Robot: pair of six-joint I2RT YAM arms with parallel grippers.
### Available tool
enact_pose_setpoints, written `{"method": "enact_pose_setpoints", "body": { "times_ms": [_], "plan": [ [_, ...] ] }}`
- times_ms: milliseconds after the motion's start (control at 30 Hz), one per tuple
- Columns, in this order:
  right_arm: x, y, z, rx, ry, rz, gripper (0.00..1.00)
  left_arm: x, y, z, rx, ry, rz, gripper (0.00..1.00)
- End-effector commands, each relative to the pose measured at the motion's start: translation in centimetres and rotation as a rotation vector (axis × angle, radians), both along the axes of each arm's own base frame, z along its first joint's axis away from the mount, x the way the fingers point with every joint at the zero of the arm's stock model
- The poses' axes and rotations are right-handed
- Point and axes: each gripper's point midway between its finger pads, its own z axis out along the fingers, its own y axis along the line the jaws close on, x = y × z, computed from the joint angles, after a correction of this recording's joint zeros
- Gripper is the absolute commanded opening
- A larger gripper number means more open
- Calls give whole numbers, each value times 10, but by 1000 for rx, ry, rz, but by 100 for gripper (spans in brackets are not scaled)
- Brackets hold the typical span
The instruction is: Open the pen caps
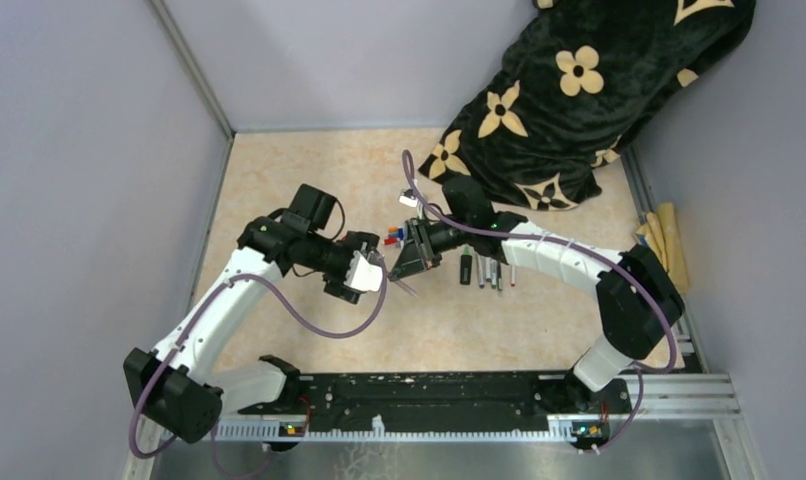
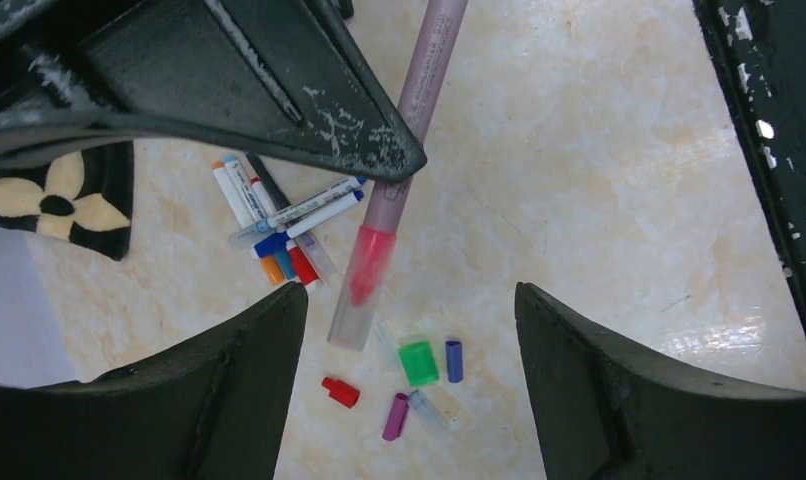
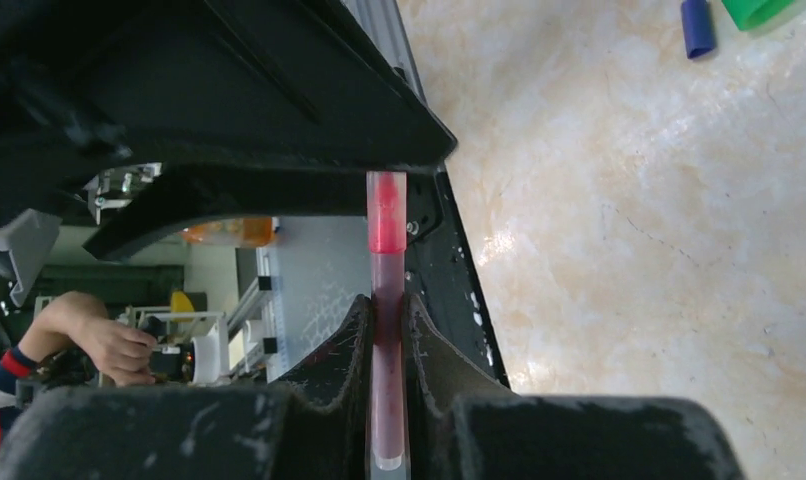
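Your right tool (image 3: pixel 387 330) clenched on slim pink translucent pen (image 2: pixel 419 90); left tool (image 2: pixel 409 292) spread wide, empty. Likely light, stiff, slick: you pinch pink barrel behind clear cap (image 2: pixel 347 325) and red tip (image 2: pixel 369 262), mid-length.

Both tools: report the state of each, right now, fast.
Left tool: open, holding nothing.
Right tool: closed on the pink pen.

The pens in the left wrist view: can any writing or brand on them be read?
On the pink pen: grey print along its barrel, too small and blurred to read.
In the pile of pens: dark print on one white barrel, unreadable.
No other writing shows.
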Motion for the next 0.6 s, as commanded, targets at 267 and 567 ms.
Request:
{"method": "enact_pose_setpoints", "body": {
  "times_ms": [267, 567],
  "plan": [
    [3, 25, 19, 85, -1, 67, 0, 16, -6, -19, 140, -133, -50, 32],
    [-5, 35, 3, 58, 18, 78, 26, 23, -8, -20, 146, -154, -26, 0]
  ]
}}
